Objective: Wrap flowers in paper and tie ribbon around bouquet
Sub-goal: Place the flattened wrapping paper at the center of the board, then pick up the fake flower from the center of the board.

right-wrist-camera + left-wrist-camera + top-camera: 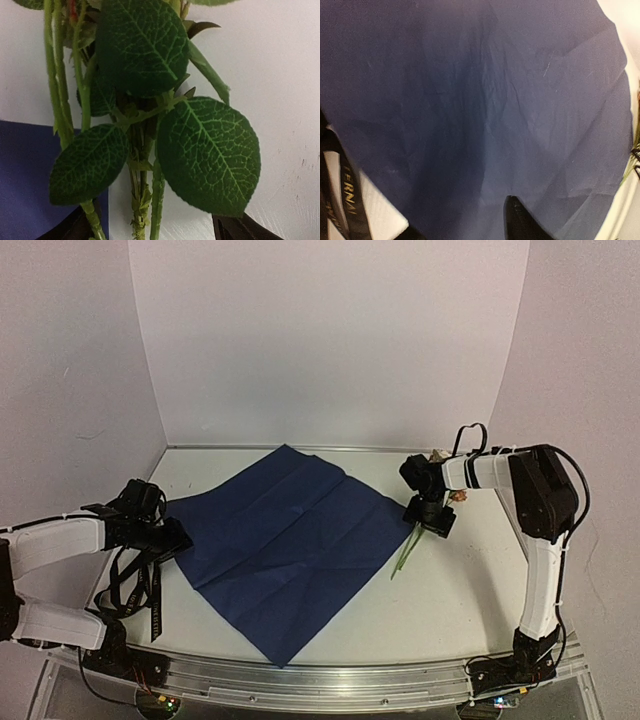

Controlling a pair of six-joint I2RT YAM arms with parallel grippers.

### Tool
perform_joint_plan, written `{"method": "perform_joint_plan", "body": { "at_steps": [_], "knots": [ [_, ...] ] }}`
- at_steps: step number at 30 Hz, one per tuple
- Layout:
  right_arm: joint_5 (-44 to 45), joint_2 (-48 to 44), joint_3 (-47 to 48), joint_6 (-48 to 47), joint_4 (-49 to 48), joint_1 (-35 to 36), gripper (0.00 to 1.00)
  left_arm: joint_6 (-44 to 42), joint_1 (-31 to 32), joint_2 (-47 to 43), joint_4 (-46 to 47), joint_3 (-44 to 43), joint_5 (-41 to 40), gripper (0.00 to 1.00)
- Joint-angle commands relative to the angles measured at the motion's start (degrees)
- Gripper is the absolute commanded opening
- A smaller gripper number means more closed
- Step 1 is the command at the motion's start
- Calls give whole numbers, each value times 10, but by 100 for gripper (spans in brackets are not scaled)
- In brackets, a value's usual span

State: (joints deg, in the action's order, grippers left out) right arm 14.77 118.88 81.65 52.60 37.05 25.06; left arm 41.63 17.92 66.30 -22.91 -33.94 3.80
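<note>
Not much of the job is done, by the look of it. The big thin sheet of paper (285, 540), dark navy face up, lies spread flat like a diamond across the middle of the white tabletop (470, 585), creased but not folded over anything.

The flowers (140, 45), a small bunch with broad veined green leaves and long thin green stems, are off the sheet, at the right of the overhead frame just past the paper's right corner. Their stems point down towards the paper's edge, and the blooms are mostly hidden behind the arm.

The right claw (430, 518) is over them. In its own close view the two dark fingers (240, 229) sit wide apart at the bottom corners with the stems between them, so it is released, straddling the bunch rather than clamped on it.

At the left of the frame the left claw (177, 538) sits at the paper's left corner. Its fingertips show parted low in its view with navy sheet filling everything above, and I see nothing pinched.

The long narrow black ribbon (135, 590) with faint gold lettering trails loose beneath that arm at the lower left, unused.

I'd say what remains is getting the flowers onto the sheet, rolling it into a cone, and tying the ribbon.
</note>
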Motion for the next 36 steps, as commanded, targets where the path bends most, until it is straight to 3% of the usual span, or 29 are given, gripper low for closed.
{"method": "perform_joint_plan", "body": {
  "at_steps": [1, 4, 9, 15, 21, 32, 36],
  "knots": [
    [2, 4, 4, 36, 8, -9, 77, -7, -3, -22, -49, -42, -58, 65],
    [2, -1, -6, 40, 2, -13, 73, -6, -3, -54, -85, -65, -103, 86],
    [-8, -3, -17, 46, -7, -21, 67, -3, -3, -84, -122, -102, -134, 99],
    [-51, -3, -50, 84, -33, -49, 50, -10, 11, -79, -82, -107, -85, 100],
    [-66, -16, -72, 75, -33, -61, 25, -3, 85, -6, -41, -134, -93, 100],
    [-61, -95, -160, 36, -19, -82, 3, -1, 108, 50, 26, -135, -42, 100],
    [-86, -126, -180, -3, -12, -95, 0, -16, 140, 97, 49, -159, -12, 100]
  ]
}}
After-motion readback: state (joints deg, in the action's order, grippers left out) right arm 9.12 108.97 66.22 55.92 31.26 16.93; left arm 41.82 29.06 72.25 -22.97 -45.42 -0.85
